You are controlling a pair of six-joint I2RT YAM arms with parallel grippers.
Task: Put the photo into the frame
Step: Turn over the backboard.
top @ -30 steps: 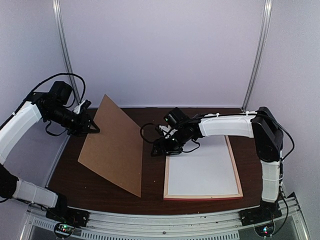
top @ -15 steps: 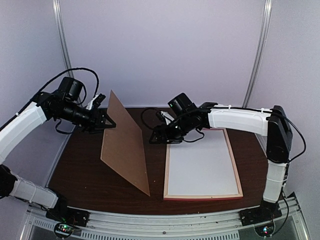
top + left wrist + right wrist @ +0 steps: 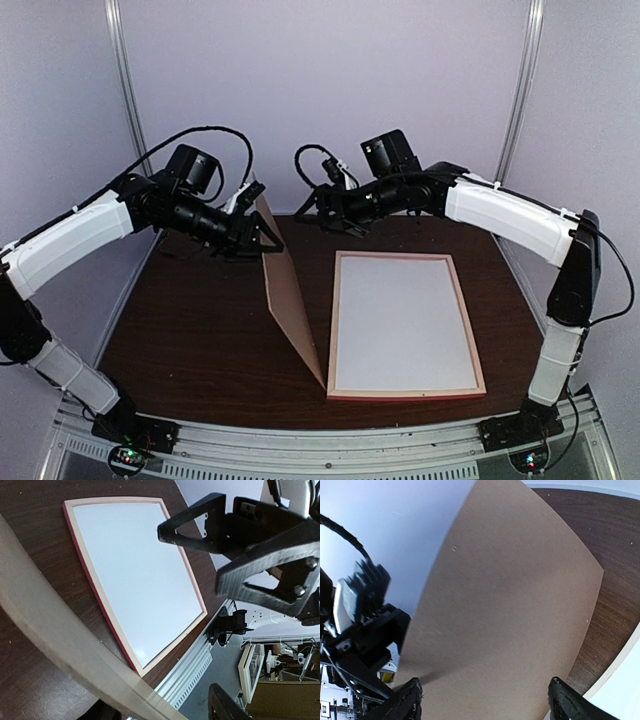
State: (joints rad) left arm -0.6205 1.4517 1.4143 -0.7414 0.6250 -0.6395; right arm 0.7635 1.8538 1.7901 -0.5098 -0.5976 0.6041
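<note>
From the top external view, the frame [image 3: 406, 392] lies flat on the right half of the table [image 3: 190, 330], pale back up. Its opening is filled by a plain white sheet with no window in it. I take this sheet to be the photo [image 3: 403, 320] lying face down, though I cannot tell it from a mat here. The brown backing board [image 3: 288, 300] stands almost on edge just left of the frame, its top corner at the left gripper [image 3: 262, 238]. The right gripper [image 3: 318, 210] hangs in the air beyond the frame's far rail, holding nothing. In the left wrist view the board's pale edge [image 3: 60, 630] runs across the foreground and down between that gripper's own fingers. Both fingers show, one at each side of the edge, so I judge the jaws parted and the board only loosely propped. The frame's back and white filling lie beyond, with the right gripper's two spread fingers above them. In the right wrist view the two fingertips sit wide apart at the bottom corners with nothing between them, and the board's brown face [image 3: 510, 595] fills the picture. By my reading the photo is already in place. What is left is to lay the board over it and close up the back.
</note>
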